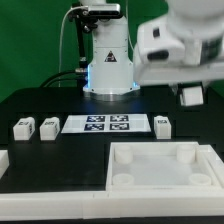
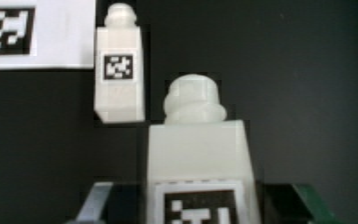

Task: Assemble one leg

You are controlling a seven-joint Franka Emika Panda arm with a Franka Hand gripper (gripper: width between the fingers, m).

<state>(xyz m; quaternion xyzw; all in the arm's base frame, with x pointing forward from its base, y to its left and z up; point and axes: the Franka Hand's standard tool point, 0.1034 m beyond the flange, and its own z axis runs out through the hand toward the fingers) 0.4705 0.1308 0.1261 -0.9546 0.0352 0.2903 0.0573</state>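
Observation:
My gripper [image 1: 190,97] hangs above the table at the exterior view's right, blurred. In the wrist view my gripper [image 2: 202,208] is shut on a leg [image 2: 201,140], a white block with a rounded peg end and a marker tag, held clear of the table. A second leg [image 2: 119,65] lies on the black table beside it, next to the marker board [image 2: 16,35]; it also shows in the exterior view [image 1: 162,125]. Two more legs [image 1: 22,127] [image 1: 47,127] lie at the exterior view's left.
The marker board [image 1: 104,124] lies in the middle of the table. A large white square tray-like piece [image 1: 150,178] with corner sockets sits at the front. The robot base [image 1: 108,65] stands at the back.

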